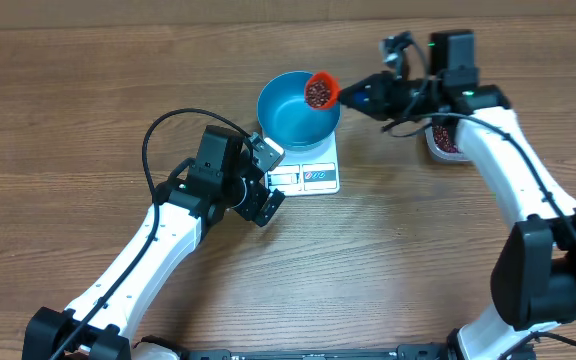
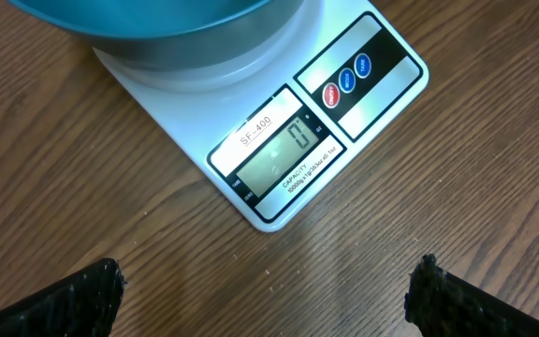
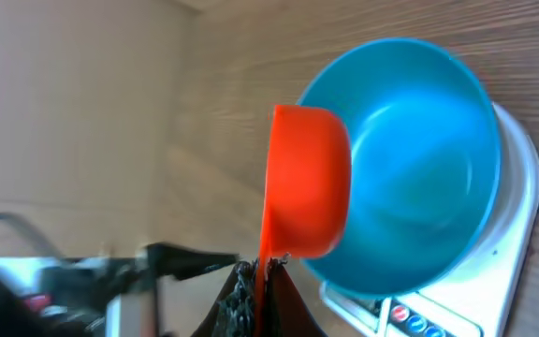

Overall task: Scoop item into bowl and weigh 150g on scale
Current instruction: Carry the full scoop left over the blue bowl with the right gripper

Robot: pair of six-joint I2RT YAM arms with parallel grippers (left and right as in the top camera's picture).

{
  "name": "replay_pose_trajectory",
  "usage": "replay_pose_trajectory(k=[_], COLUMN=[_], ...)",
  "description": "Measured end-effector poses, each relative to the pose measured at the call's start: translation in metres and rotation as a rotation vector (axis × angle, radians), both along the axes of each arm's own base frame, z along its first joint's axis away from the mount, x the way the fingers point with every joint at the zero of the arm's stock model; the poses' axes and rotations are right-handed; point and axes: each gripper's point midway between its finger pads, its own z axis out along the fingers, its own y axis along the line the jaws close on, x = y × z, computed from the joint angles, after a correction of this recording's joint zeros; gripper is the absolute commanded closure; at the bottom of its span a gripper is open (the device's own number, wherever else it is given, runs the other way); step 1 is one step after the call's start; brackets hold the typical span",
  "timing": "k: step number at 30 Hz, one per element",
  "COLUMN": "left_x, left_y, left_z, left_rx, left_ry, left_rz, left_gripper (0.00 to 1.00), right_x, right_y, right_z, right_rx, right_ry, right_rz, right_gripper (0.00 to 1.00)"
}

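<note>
Your right hand (image 1: 354,96) was closed tight on the handle of the orange scoop (image 1: 320,90), which carried a load of dark red-brown beans (image 1: 317,94), mouth up. The pour turned on one relation. The handle ran straight out from the fingertips, and the cup hung just past them, above the rim of the blue bowl (image 1: 290,118) nearest the hand. The bowl's hollow lay farther ahead and below. From that, I judged a roll of the wrist about the handle's line would drop the beans inside. With too little reach forward, some could spill over that near rim. The bowl stood on the white scale (image 2: 195,108) and looked empty, and the display (image 2: 284,154) showed a zero. Back along the right arm, partly hidden under it, sat the tub (image 1: 448,143) holding more beans. Your left hand (image 2: 266,290) was fully open and held nothing. It hovered over the worktop (image 1: 88,90) with the scale's display edge just ahead of its fingers, so the right hand was the one placed to pour.
</note>
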Motion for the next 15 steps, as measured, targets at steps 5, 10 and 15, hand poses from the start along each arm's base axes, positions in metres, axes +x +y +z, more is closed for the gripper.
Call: replay_pose_trajectory(k=[5, 10, 15], left_x=[0.000, 0.000, 0.000], left_y=[0.000, 0.000, 0.000], left_z=[0.000, 0.000, 0.000], left_rx=[0.000, 0.000, 0.000], left_ry=[0.000, 0.000, 0.000], left_rz=[0.000, 0.000, 0.000], left_gripper=[0.00, 0.01, 0.01], right_x=[0.002, 0.006, 0.011], right_y=[0.021, 0.028, 0.028], right_z=[-0.021, -0.033, -0.026], right_rx=[-0.189, -0.391, -0.592], right_ry=[-0.060, -0.150, -0.261], right_rz=[-0.046, -0.085, -0.111], right_gripper=[0.96, 0.96, 0.96])
